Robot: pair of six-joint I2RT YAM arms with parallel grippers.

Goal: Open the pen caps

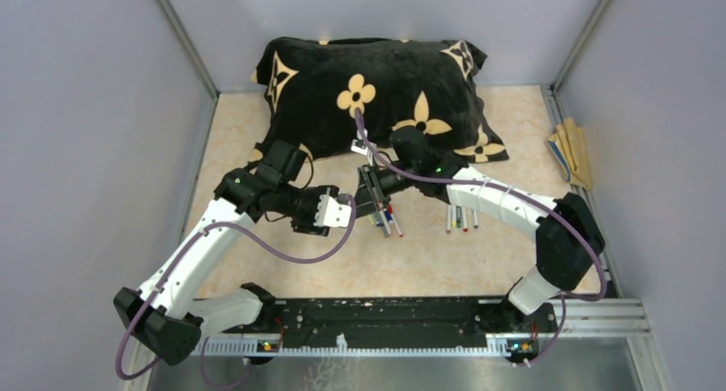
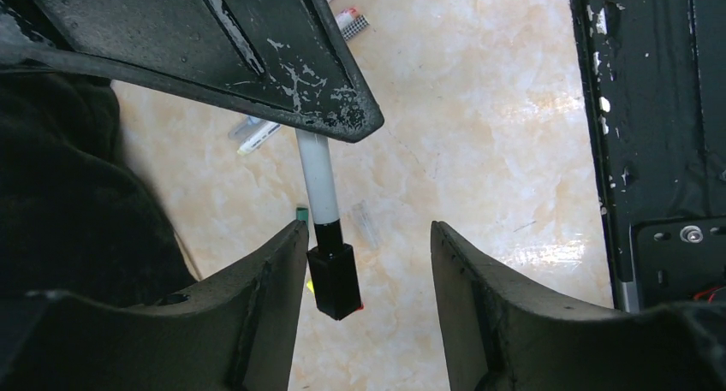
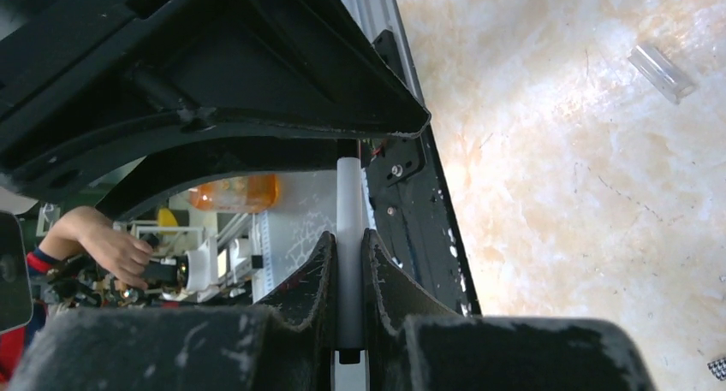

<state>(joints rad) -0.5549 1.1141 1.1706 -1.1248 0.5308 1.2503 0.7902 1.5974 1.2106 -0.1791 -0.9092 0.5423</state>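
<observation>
Cap end of the held pen (image 2: pixel 318 179) points straight at the left gripper (image 2: pixel 368 237), and the coming pull turns on that relation. The right gripper (image 3: pixel 349 241) is clenched on the pen's white barrel, its jaws pressed against it from both sides. In the left wrist view the barrel runs out from under the right gripper's finger and ends in the black cap (image 2: pixel 334 280), whose long axis lies roughly along the left arm's line of approach.

The left gripper stands released, jaws wide. The cap sits in the gap between them but off centre, just beside the finger (image 2: pixel 270 297) on the left of that view and well clear of the other. We cannot quite tell from this angle whether it touches that finger.

We judge the step in hand to be seating the cap between the left jaws. That calls for a small sideways shift before closing, then a pull along the barrel's axis, away from the right gripper. More pens (image 1: pixel 462 217) lie on the table (image 1: pixel 282 263) near the right arm.
</observation>
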